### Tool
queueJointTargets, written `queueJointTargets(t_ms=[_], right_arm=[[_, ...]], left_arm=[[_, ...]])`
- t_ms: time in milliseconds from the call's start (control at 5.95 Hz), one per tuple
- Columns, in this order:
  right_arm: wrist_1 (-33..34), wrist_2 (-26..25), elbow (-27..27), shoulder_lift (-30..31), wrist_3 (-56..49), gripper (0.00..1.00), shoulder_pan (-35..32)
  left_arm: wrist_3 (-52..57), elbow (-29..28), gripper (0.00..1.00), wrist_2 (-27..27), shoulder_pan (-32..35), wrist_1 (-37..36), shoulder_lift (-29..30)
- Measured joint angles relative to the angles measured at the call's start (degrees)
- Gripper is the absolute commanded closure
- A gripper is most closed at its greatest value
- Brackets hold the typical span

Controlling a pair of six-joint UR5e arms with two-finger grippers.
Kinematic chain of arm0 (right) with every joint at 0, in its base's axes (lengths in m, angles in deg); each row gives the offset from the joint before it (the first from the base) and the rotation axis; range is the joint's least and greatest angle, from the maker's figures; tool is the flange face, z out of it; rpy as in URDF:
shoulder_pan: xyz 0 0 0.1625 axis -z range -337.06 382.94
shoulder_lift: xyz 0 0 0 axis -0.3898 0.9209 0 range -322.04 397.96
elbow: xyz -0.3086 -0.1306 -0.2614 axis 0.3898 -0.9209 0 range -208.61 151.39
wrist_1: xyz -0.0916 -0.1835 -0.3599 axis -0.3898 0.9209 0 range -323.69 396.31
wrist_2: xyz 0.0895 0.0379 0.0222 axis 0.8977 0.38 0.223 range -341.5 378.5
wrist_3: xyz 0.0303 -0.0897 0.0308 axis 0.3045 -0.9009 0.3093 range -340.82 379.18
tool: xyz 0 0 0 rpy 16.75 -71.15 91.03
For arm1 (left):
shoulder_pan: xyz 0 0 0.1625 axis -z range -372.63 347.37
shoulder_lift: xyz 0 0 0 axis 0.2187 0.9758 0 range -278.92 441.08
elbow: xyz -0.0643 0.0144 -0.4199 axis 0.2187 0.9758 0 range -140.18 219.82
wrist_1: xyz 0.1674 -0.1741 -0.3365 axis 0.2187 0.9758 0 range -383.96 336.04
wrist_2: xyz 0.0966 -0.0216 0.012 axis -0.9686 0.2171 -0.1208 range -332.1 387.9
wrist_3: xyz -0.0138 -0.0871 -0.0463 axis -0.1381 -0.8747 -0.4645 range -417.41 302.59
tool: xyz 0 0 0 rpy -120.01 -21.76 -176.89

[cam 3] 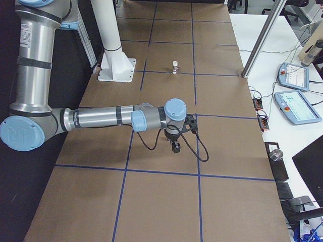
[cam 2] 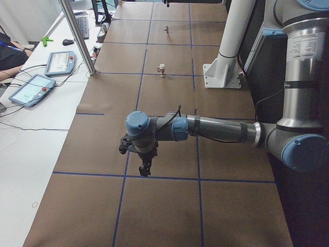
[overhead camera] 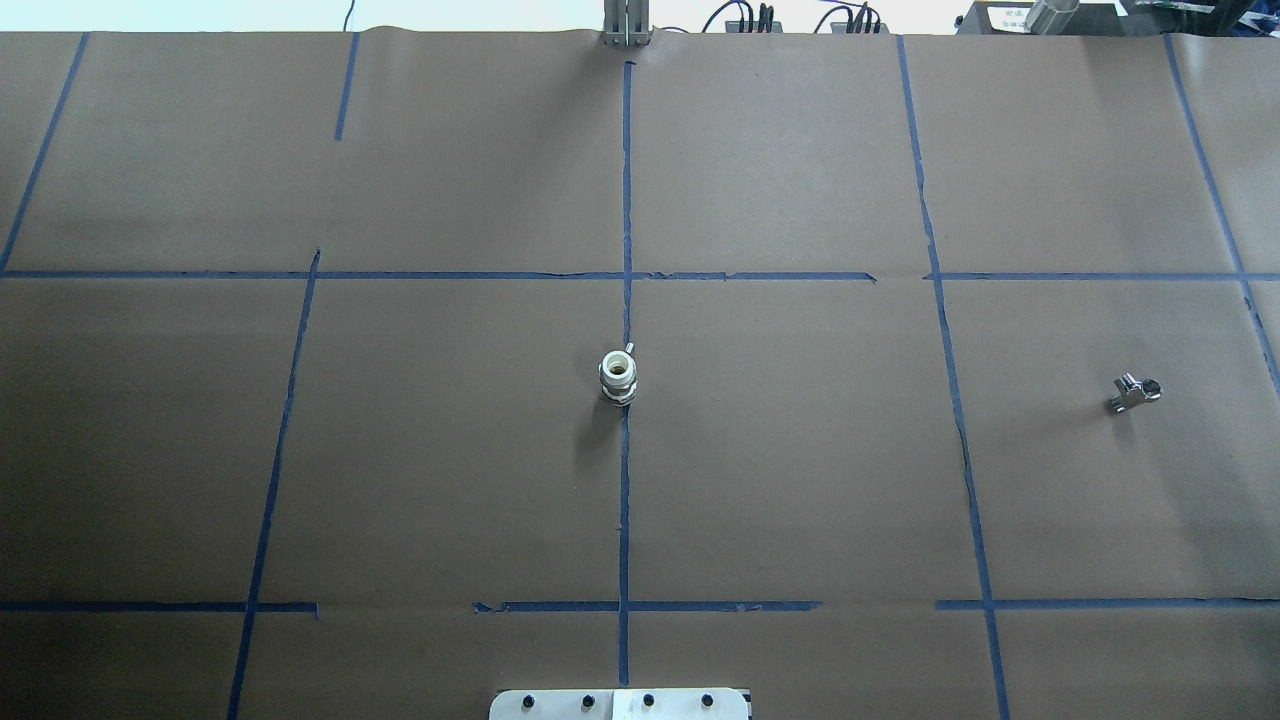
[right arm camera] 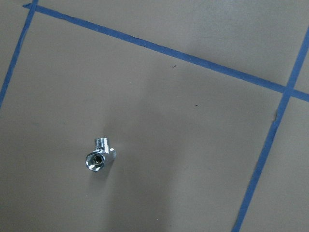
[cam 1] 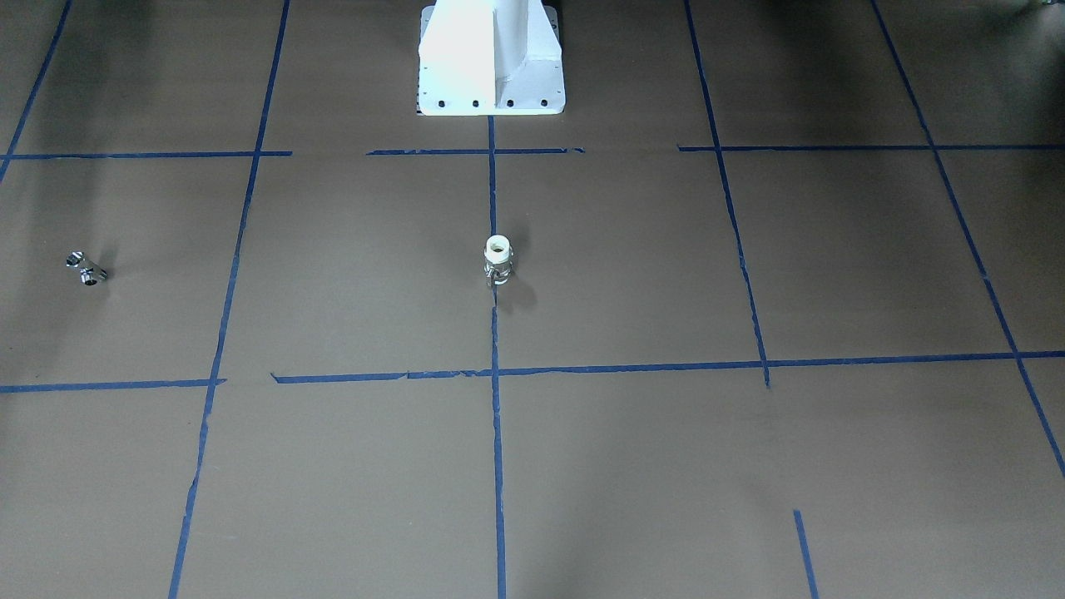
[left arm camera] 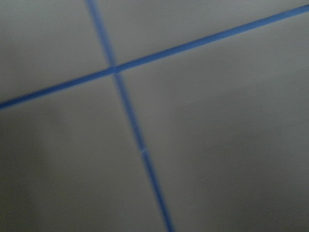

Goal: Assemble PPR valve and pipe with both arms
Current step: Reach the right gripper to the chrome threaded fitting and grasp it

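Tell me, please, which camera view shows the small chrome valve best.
The right wrist-mounted view: the chrome valve is largest and sharp there. The overhead and front-facing views show it small, exterior left shows it tiny, and the left wrist view shows none of it.

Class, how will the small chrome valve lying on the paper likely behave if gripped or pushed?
The chrome valve looks solid metal: probably rigid, heavy for its size. Its polished surface may slip. Its side stub should stop free rolling.
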Motion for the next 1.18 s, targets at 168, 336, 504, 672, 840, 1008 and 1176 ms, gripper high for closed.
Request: queueJointTargets(t_ms=[168, 336, 504, 672, 840, 1008, 1176], right_arm=[[-3.45, -0.6, 0.0, -0.05, 6.7, 0.0, 3.6], [-10.66, -3.03, -0.28, 0.6, 16.85, 0.0, 9.0], [-18.76, -6.47, -1.25, 1.79, 25.51, 0.0, 14.26], [-25.49, -9.21, -2.96, 2.56, 30.78, 0.01, 18.44], [-29.0, -11.35, -4.41, 2.47, 32.75, 0.07, 21.52], [-30.14, -13.3, -5.34, 2.13, 33.11, 0.14, 23.69], [-30.43, -14.33, -5.97, 1.92, 32.48, 0.18, 24.63]], left_arm=[[-1.33, -0.57, 0.0, 0.19, 1.29, 1.06, -1.0], [-3.26, -1.07, 0.0, 0.21, 1.67, 3.18, -1.39], [-4.22, -1.42, 0.0, 0.18, 1.74, 4.5, -1.52], [-4.65, -1.51, 0.0, 0.19, 1.77, 4.99, -1.55], [-4.77, -1.54, 0.0, 0.2, 1.78, 5.11, -1.57], [-4.81, -1.57, 0.0, 0.18, 1.77, 5.15, -1.57], [-4.81, -1.56, 0.0, 0.17, 1.72, 5.16, -1.57]])
